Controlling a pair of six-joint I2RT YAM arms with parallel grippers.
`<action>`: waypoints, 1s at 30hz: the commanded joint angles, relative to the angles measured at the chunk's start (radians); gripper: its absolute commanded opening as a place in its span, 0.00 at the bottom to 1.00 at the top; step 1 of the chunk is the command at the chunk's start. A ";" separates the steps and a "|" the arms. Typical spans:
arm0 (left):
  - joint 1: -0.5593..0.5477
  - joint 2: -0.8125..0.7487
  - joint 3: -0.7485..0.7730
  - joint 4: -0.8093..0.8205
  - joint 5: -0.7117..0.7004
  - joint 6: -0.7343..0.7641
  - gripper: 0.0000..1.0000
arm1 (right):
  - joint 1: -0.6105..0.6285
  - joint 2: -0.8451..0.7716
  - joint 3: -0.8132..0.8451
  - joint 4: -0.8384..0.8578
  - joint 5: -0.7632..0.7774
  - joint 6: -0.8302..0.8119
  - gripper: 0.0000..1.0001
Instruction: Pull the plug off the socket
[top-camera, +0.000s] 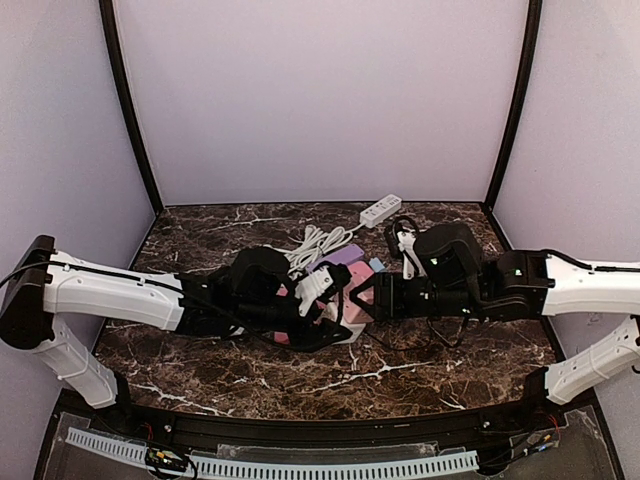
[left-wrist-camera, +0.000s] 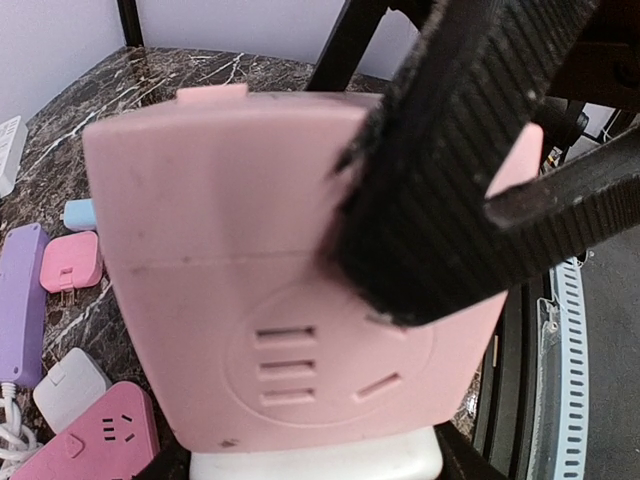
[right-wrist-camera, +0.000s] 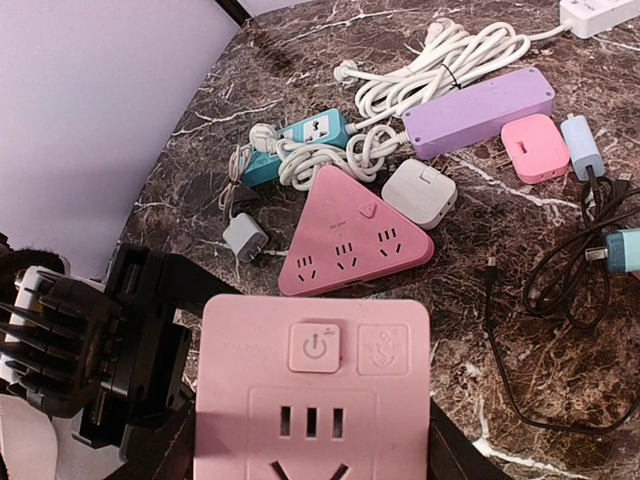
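Two grippers meet tip to tip over the middle of the worktop (top-camera: 420, 370) in the top view. The left gripper (top-camera: 322, 292) reaches in from the left edge with the white plug (top-camera: 314, 283) at its tips, and the right gripper (top-camera: 362, 295) reaches in from the right edge, its jaws clenched on the pink socket (top-camera: 352, 308). Bare marble runs toward the near edge and both near corners. The clutter sits behind: a purple strip (top-camera: 345, 255) and a coiled white cord (top-camera: 315, 243) just beyond the grippers, and a white strip (top-camera: 380, 210) at the far edge. In the left wrist view the socket's flat side fills the frame. The plug touches its lower edge, grasped between that gripper's own jaws; whether the pins are seated I cannot tell. A ribbed black finger (left-wrist-camera: 440, 170) of the right gripper lies across the socket's upper right corner. In the right wrist view the socket's switch face points up, with a pink triangular strip (right-wrist-camera: 350, 240) just beyond it, a white cube adapter (right-wrist-camera: 420, 192) beside that strip's right corner, and loose black cable (right-wrist-camera: 560, 280) toward the right — the left gripper stands close at the socket's left.
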 joint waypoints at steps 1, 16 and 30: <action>0.032 0.038 -0.058 -0.361 -0.003 -0.017 0.01 | -0.038 -0.041 0.074 -0.070 0.155 -0.120 0.00; -0.002 -0.001 -0.069 -0.390 -0.053 0.075 0.01 | -0.251 -0.055 -0.014 0.026 -0.172 -0.060 0.00; 0.028 0.052 -0.060 -0.404 0.017 0.018 0.01 | -0.116 -0.070 0.045 -0.025 0.064 -0.150 0.00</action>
